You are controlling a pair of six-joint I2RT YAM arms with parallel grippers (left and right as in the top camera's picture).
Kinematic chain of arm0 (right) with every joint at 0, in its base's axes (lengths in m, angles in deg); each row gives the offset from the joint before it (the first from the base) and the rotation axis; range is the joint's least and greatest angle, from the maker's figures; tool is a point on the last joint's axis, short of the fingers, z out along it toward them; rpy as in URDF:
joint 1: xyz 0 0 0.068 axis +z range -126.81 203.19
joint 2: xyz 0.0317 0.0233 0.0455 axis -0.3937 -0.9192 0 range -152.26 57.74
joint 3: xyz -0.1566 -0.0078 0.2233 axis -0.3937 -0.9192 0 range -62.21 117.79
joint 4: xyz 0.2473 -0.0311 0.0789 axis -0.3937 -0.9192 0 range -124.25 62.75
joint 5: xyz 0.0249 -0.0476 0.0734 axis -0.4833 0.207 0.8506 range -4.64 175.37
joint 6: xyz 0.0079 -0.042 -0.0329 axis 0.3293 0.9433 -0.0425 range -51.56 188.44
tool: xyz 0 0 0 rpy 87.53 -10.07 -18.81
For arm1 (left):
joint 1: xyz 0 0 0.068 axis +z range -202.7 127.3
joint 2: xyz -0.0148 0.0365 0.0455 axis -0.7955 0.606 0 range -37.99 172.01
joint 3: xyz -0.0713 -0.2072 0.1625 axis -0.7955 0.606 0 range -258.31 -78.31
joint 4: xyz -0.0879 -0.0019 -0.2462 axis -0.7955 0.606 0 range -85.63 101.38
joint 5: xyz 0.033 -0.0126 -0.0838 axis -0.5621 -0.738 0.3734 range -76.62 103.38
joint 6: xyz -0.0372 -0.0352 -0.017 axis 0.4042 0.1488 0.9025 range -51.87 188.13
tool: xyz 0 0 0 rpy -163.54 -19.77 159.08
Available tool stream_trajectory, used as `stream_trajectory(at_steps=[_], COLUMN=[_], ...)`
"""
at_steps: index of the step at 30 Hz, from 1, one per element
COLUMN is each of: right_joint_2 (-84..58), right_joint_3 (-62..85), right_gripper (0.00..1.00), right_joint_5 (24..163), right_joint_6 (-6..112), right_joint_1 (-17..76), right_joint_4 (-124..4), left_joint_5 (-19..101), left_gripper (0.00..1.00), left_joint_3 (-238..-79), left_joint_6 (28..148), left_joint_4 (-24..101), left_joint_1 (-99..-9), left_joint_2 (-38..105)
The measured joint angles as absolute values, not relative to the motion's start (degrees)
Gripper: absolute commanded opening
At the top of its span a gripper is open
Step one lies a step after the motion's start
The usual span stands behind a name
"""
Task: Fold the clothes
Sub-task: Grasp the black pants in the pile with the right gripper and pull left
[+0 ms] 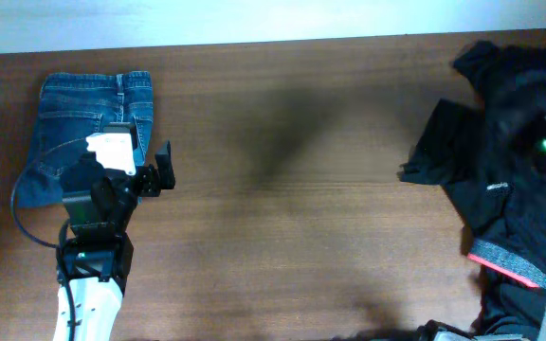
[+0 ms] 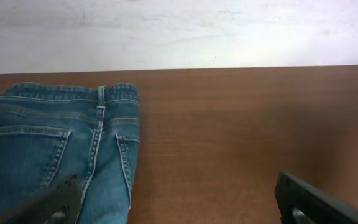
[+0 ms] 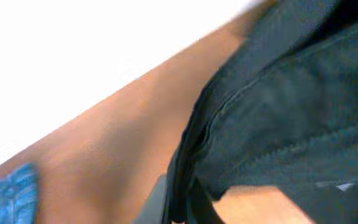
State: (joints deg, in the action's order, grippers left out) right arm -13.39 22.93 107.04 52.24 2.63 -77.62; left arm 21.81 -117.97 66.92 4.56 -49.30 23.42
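Left gripper spread over jeans right edge. Right gripper pinches black garment fold. Wide bare table between.

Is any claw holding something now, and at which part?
The right claw appears shut on the black garment, at a seamed edge. The left claw is open, holding nothing.

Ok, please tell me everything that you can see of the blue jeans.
The blue jeans are faded denim, folded into a flat rectangle. Back pockets, a belt loop, the waistband and stitched seams show on top. They lie on the brown table at its far left corner, waistband toward the wall. The open left gripper is over their near right part; no grip shows.
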Motion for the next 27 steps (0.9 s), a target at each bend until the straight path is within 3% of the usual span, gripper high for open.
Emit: stream_trajectory(at_steps=[5, 10, 18, 27], right_joint_2=[-15.43, -23.6, -40.45, -42.0], right_joint_3=[26.49, 26.89, 26.82, 26.84], right_gripper=[0.04, 0.04, 0.04, 0.04], right_joint_5=[104.7, 102.93, 102.34, 102.32], right_joint_6=[52.45, 52.85, 53.37, 55.51], right_joint_1=[22.3, 35.28, 42.78, 44.14], right_joint_4=[-68.5, -65.27, -65.14, -64.42], left_joint_5=[21.83, 21.81, 21.81, 21.83], left_gripper=[0.99, 0.99, 0.99, 0.99], left_joint_3=[-117.97, -117.97, -117.97, -117.97], left_joint_6=[66.92, 66.92, 66.92, 66.92], left_joint_4=[4.54, 4.52, 4.54, 4.54], left_joint_1=[-49.3, -49.3, -49.3, -49.3], left_joint_2=[23.42, 23.42, 23.42, 23.42])
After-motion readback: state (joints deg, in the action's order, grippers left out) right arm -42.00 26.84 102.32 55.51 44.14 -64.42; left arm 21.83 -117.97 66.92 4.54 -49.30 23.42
